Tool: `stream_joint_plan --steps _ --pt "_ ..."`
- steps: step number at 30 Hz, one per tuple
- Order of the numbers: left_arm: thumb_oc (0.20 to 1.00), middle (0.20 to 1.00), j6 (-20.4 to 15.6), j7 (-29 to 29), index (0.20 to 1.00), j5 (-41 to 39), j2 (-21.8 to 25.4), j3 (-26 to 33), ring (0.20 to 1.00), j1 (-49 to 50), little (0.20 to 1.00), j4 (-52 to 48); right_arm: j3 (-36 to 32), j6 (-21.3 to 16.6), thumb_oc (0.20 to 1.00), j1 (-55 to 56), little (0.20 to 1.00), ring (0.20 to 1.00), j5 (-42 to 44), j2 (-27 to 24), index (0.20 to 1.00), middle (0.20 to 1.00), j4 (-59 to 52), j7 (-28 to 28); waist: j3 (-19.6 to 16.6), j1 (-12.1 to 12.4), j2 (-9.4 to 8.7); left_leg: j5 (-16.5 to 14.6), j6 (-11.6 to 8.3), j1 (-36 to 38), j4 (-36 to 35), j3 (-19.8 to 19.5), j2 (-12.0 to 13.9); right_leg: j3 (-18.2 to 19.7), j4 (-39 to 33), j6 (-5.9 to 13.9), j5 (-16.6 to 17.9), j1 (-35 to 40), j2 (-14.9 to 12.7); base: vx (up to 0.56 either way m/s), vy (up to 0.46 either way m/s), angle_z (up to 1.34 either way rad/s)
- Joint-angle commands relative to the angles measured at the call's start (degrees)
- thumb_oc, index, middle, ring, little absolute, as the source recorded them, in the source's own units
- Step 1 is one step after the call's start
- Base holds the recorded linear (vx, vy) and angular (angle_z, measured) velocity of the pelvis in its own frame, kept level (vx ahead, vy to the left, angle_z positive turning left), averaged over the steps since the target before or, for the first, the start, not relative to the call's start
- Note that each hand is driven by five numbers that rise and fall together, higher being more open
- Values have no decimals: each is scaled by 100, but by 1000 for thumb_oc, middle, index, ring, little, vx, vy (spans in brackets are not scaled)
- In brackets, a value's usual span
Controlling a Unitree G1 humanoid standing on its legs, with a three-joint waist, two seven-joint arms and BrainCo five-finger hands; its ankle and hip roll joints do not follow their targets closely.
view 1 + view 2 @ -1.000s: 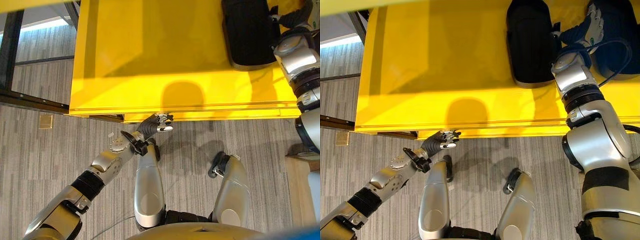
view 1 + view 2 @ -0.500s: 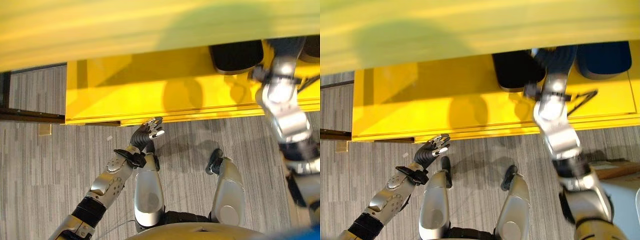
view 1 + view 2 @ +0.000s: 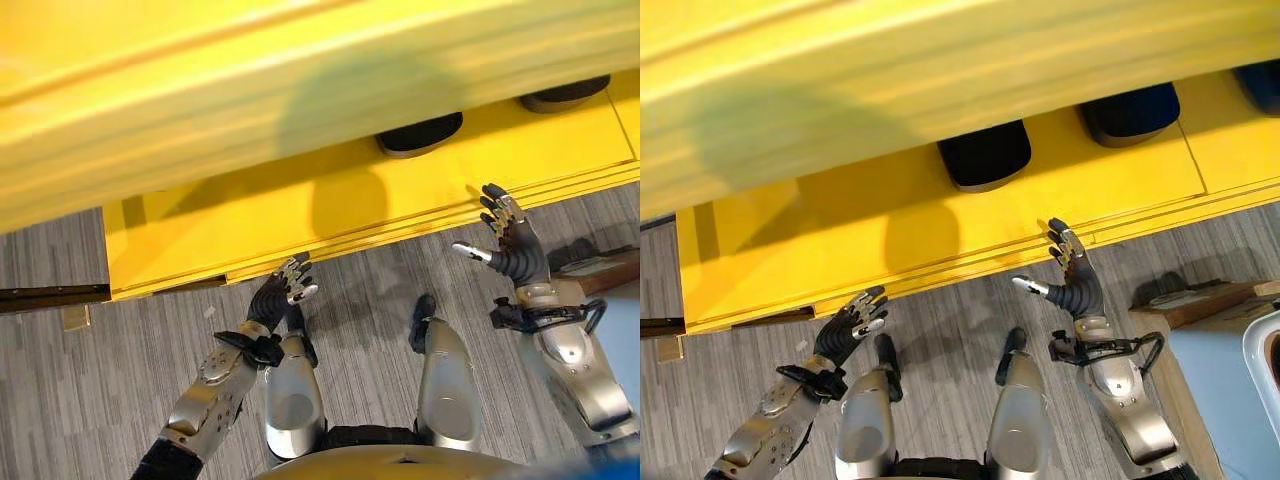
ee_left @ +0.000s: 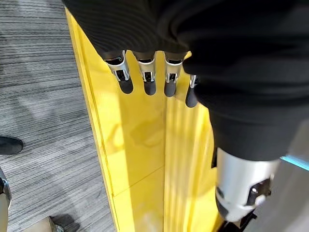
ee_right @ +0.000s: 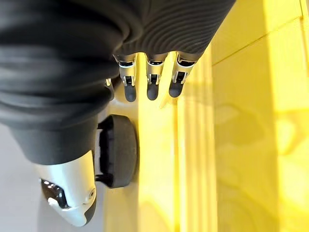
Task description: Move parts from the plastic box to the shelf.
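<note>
A yellow shelf [image 3: 330, 210] stands before me, with a second yellow board [image 3: 940, 70] above it. On the lower board lie a black part [image 3: 985, 155] and a dark blue part [image 3: 1130, 112]. My right hand [image 3: 1072, 282] hovers open and empty over the floor, just in front of the shelf's front edge. In the right wrist view its fingers [image 5: 149, 79] are straight, and the black part [image 5: 118, 150] lies on the shelf past them. My left hand [image 3: 280, 300] is open and empty by the front edge further left, its fingers [image 4: 145, 79] stretched over the yellow board.
Grey striped carpet [image 3: 80, 400] covers the floor. A wooden edge [image 3: 1200, 300] and a pale blue surface [image 3: 1225, 385] with a white rim sit at the lower right. A third dark part [image 3: 1260, 75] lies at the shelf's far right.
The camera has tilted, so the whole picture has shifted. My right hand has come back from the dark parts on the shelf to its front edge, open and empty. The left hand stays near the edge.
</note>
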Motion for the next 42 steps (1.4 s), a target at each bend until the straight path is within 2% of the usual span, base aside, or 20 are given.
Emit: stream_joint_plan --steps 1,3,7,9,10,12,15,20,22,24,27,28,29,30,31,32,36,38,39,42 --pt "1000 1000 -613 -234 1000 -32 309 364 1000 23 1000 -645 -201 -746 1000 -409 1000 1000 -568 -81 1000 1000 -317 78 -469 -3 -236 -447 297 148 541 309 -100 115 -528 246 104 608 248 0 0 0" --pt "1000 1000 -570 -330 1000 -52 391 398 1000 106 1000 -684 -163 -844 1000 -295 1000 1000 -805 -205 1000 1000 -264 112 -531 2 -253 -455 305 238 501 317 -135 113 -650 261 126 747 246 0 0 0" --pt "1000 1000 -390 -413 1000 296 505 405 1000 210 1000 -655 -167 -740 1000 -137 1000 1000 -965 -446 1000 1000 26 -206 -640 25 -282 -453 314 378 423 321 -177 84 -943 302 227 986 198 11 60 0" --pt "1000 1000 -148 -870 1000 247 608 391 1000 358 1000 -502 -225 -233 1000 34 1000 1000 -446 -488 1000 1000 649 -400 -737 41 -320 -415 318 506 304 353 -193 16 -1197 364 362 1168 121 -46 135 -2" --pt "1000 1000 -126 -962 1000 304 627 371 1000 376 1000 -454 -240 -119 1000 70 1000 1000 -334 -458 1000 1000 773 -422 -749 35 -330 -409 322 524 292 358 -197 16 -1230 371 382 1194 116 -17 126 -4" --pt "1000 1000 18 -1314 1000 475 692 266 1000 411 1000 -340 -287 470 1000 201 1000 1000 483 -271 1000 1000 1389 -484 -823 4 -376 -389 342 618 220 393 -222 16 -1372 405 479 1286 90 3 131 -1" --pt "1000 1000 328 -1654 1000 658 718 78 1000 298 1000 -192 -364 832 1000 209 1000 1000 1213 5 1000 1000 2131 -546 -904 -4 -428 -366 381 746 128 478 -267 -36 -1584 488 665 1407 19 -11 157 -9" --pt "1000 1000 599 -1783 1000 922 799 -457 1000 -425 1000 185 -419 1133 1000 -381 1000 1000 1454 404 1000 1000 2996 -445 -875 56 -496 -413 485 713 230 526 -305 -143 -1764 687 998 1491 -159 -94 174 -20" --pt "1000 1000 571 -1753 1000 1143 804 -613 1000 -643 1000 312 -425 1137 1000 -615 1000 1000 1457 524 1000 1000 3219 -543 -847 87 -533 -471 522 652 323 551 -318 -207 -1806 744 1094 1494 -221 -132 137 -3" --pt "1000 1000 264 -1592 1000 1652 795 -756 1000 -781 1000 434 -391 1139 1000 -779 1000 1000 1293 632 1000 1000 3318 -652 -816 143 -587 -682 532 656 468 574 -332 -372 -1892 833 1222 1612 -352 -67 136 -1" --pt "1000 1000 -49 -1517 1000 1726 763 -837 1000 -813 1000 413 -292 1339 1000 -838 1000 1000 1354 711 1000 1000 3230 -621 -802 256 -693 -688 526 701 448 826 -262 -854 -2146 884 1672 1624 -584 -119 89 -16" --pt "1000 1000 -124 -1501 1000 1586 712 -849 1000 -788 1000 397 -228 1407 1000 -886 1000 1000 1313 786 1000 1000 3266 -512 -794 370 -718 -675 512 753 420 955 -198 -1227 -2233 897 1889 1615 -756 -166 56 -21" --pt "1000 1000 -165 -1424 1000 1506 660 -851 1000 -764 1000 384 -170 1417 1000 -927 1000 1000 1235 839 1000 1000 3299 -440 -792 449 -717 -689 548 781 414 988 -195 -1377 -2147 886 1964 1600 -872 -135 37 -58" --pt "1000 1000 -163 -1324 1000 1419 634 -850 1000 -761 1000 396 -111 1368 1000 -941 1000 1000 1050 892 1000 1000 3316 -414 -805 486 -718 -735 647 753 440 937 -249 -1306 -1828 860 1944 1526 -952 6 -121 -83" --pt "1000 1000 -69 -1314 1000 1261 588 -838 1000 -724 1000 466 85 1456 1000 -911 1000 1000 1061 945 1000 1000 3275 -701 -885 555 -713 -774 865 521 660 755 -209 -1102 -975 677 1415 1513 -865 59 -213 -44" --pt "1000 1000 -55 -1307 1000 1259 582 -814 1000 -666 1000 436 123 1495 1000 -965 1000 1000 1042 953 1000 1000 3282 -791 -910 626 -721 -758 878 473 713 756 -149 -1180 -798 619 1313 1528 -925 142 -351 8" --pt "1000 1000 -36 -1255 1000 1050 599 -627 1000 -565 1000 499 61 1665 1000 -1061 1000 1000 1065 938 1000 1000 3419 -1050 -915 676 -780 -505 545 316 758 686 208 -1247 -1215 572 955 1761 -533 131 -390 -3" --pt "1000 1000 -54 -1141 1000 1097 567 -517 1000 -575 1000 592 -81 1484 1000 -1072 1000 1000 622 829 1000 1000 3506 -1288 -908 652 -786 -257 324 340 559 700 346 -1304 -1359 581 741 1794 -325 106 -342 -46" --pt "1000 1000 -77 -1205 1000 1247 522 -404 1000 -502 1000 613 -286 1669 1000 -988 1000 1000 547 767 1000 1000 3559 -1323 -883 621 -782 -176 258 395 424 694 386 -1297 -1346 572 739 1736 -322 166 -375 -53" --pt "1000 1000 -308 -1238 1000 1211 528 -108 1000 -85 1000 534 -712 1422 1000 -515 1000 1000 535 508 1000 1000 3505 -1293 -875 464 -792 28 94 511 203 793 651 -1322 -1155 547 577 1498 -247 154 -330 -42"
